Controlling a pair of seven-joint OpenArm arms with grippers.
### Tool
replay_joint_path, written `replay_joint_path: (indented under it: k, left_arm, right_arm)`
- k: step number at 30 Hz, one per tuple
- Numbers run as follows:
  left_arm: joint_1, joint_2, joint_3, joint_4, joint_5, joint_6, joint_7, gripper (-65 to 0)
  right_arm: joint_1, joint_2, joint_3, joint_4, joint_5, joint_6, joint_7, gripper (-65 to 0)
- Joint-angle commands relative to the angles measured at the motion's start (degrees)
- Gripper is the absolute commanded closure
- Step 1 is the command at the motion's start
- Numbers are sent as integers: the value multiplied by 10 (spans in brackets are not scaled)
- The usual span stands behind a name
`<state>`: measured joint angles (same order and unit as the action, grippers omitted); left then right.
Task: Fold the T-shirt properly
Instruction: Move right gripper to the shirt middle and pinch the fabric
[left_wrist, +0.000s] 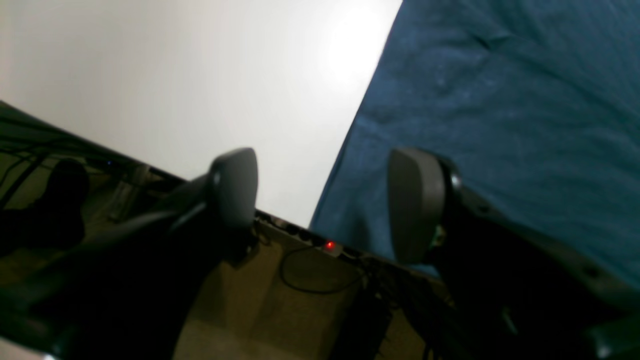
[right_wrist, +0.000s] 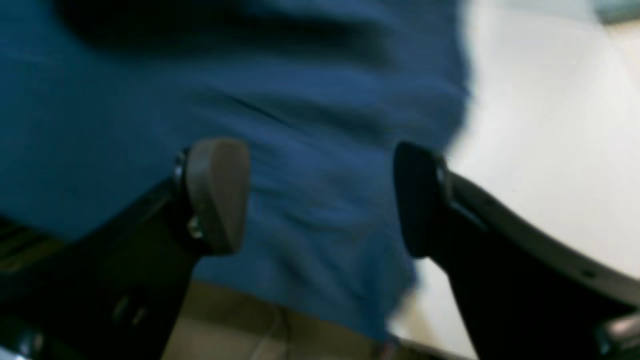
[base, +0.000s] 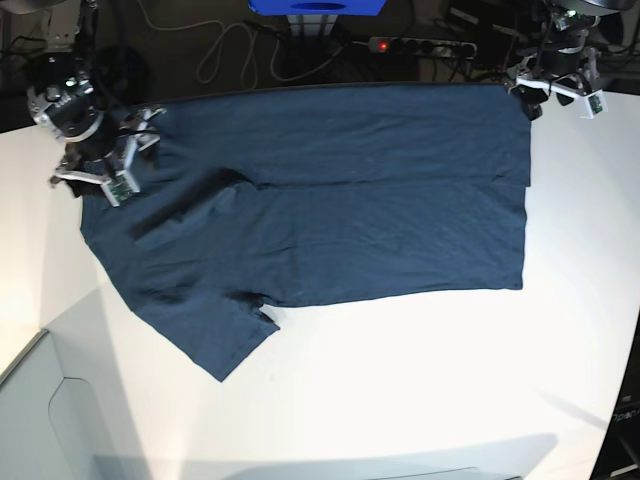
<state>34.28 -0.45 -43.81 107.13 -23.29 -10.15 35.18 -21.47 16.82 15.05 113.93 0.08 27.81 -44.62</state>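
The dark navy T-shirt (base: 350, 200) lies spread and wrinkled across the far half of the white table (base: 420, 380), one sleeve pointing to the near left. My right gripper (base: 118, 160) is open over the shirt's left end; in the right wrist view its jaws (right_wrist: 317, 197) stand wide apart above the blue cloth (right_wrist: 310, 150), holding nothing. My left gripper (base: 553, 92) is open at the shirt's far right corner; in the left wrist view (left_wrist: 325, 200) the shirt's edge (left_wrist: 500, 100) runs between its fingers (left_wrist: 417, 205), and it holds nothing.
A power strip (base: 420, 45) with a red light and loose cables lie on the floor behind the table's far edge; the strip also shows in the left wrist view (left_wrist: 330, 246). A blue object (base: 315, 5) stands at the top middle. Bare white table surrounds the shirt at the front and right.
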Motion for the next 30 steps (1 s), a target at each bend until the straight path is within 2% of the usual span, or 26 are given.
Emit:
replay_joint_path:
  k: [1,5,12,14,18,22,26,30]
  left_arm:
    - [4,-4,-4,10,-4,-2,-10,-388]
    - [4,-4,-4,9,-4,-2,-10,-388]
    - [4,-4,-3,8,-4,-1,-9,-388]
    - [4,-4,-3,8,-4,-1,-9,-388]
    - [4,-4,-3,7,-3,0,-9,-388]
    - [7,-4,-5,7,-3,0,-9,-388]
    - [7,-4,-5,7,-1,0,-9,-388]
    - [6,-4,-5,7,-1,0,-9,-388]
  right_arm:
    - [12,6,-11,9,1,9,15,-434]
    - [41,6,-84,9,1,8,15,-433]
    - [103,5,-175,2,1,7,15,-432]
    - [121,-6,-193,-7,1,7,15,-432]
    - [154,-31,-201,-65,1,7,15,-414]
    - [184,-54,-202,-143,1,7,15,-316]
    - [198,-55,-202,-182,1,7,17,-273]
    - [206,-53,-198,-211,1,7,20,-275]
